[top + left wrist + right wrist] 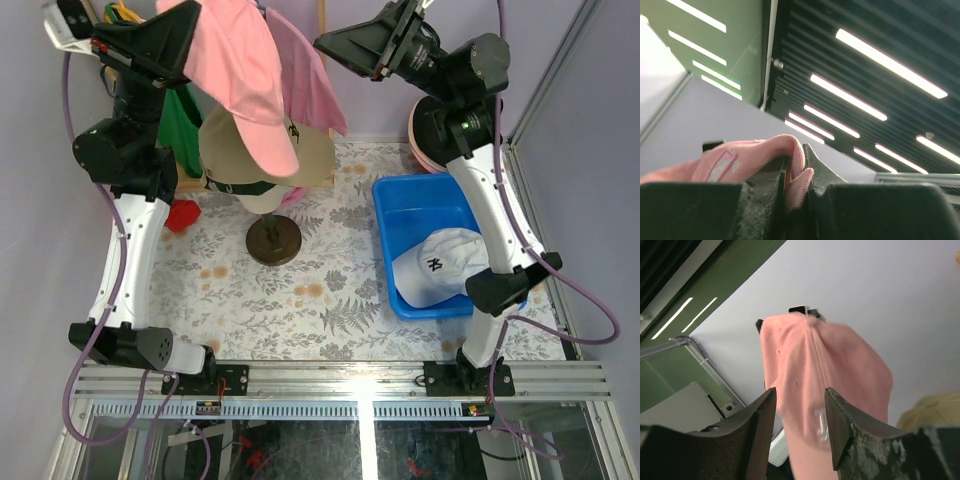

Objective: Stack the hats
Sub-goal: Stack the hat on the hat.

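Observation:
A pink baseball cap (250, 75) hangs high above the stack with its brim pointing down. My left gripper (188, 35) is shut on its edge; the left wrist view shows pink fabric (790, 150) pinched between the jaws of the gripper (797, 167). To the right of the cap, my right gripper (322, 43) stands open, and in its wrist view the pink cap (840, 370) hangs just beyond the spread fingers of the gripper (800, 412). Below, a tan cap (305, 155) sits over a dark green cap (235, 187) on the mannequin head. A white cap (440, 262) lies in the blue bin (400, 195).
The mannequin stand's round brown base (273, 241) sits mid-table. A pink T-shirt (318, 95) and a green T-shirt (180, 125) hang at the back. A black hat (418, 150) lies behind the right arm. A small red object (182, 215) lies at the left.

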### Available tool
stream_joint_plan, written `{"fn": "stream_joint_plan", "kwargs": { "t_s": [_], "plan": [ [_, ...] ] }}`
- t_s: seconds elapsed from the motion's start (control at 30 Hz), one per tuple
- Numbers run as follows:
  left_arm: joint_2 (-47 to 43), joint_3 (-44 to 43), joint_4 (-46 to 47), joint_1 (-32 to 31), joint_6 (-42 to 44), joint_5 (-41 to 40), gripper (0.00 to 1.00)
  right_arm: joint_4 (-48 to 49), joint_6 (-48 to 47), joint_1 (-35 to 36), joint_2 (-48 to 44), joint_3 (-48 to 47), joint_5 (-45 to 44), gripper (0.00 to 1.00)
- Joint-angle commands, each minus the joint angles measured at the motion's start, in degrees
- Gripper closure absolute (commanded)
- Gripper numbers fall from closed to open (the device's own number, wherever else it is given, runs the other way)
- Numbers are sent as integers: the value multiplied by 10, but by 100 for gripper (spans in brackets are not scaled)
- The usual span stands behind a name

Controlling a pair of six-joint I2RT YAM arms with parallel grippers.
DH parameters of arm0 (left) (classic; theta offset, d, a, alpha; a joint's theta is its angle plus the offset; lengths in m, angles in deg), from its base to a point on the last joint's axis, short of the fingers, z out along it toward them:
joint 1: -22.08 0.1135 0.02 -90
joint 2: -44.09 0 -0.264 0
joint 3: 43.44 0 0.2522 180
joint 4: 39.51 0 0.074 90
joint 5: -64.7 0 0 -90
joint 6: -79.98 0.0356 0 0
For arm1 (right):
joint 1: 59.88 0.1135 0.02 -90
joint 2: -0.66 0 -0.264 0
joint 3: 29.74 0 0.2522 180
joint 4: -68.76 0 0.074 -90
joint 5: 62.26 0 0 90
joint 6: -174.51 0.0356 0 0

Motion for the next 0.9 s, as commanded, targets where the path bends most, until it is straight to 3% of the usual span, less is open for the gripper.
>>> {"fn": "stream_joint_plan", "kwargs": {
  "t_s": [0.0, 0.17, 0.43, 0.7, 0.87],
  "plan": [
    [-16, -15, -17, -6, 68, -133, 100, 11, 4, -8, -53, 53, -26, 48],
    [12, -76, -47, -32, 112, -177, 100, 40, 36, -11, -113, 174, -59, 39],
    [68, -137, -61, -84, 112, -238, 100, 128, 142, 0, -229, 408, -146, 36],
    [130, -229, -79, -136, 112, -260, 100, 201, 235, 69, -260, 519, -209, 34],
    [145, -245, -80, -155, 112, -267, 100, 211, 267, 100, -273, 541, -241, 32]
  ]
}}
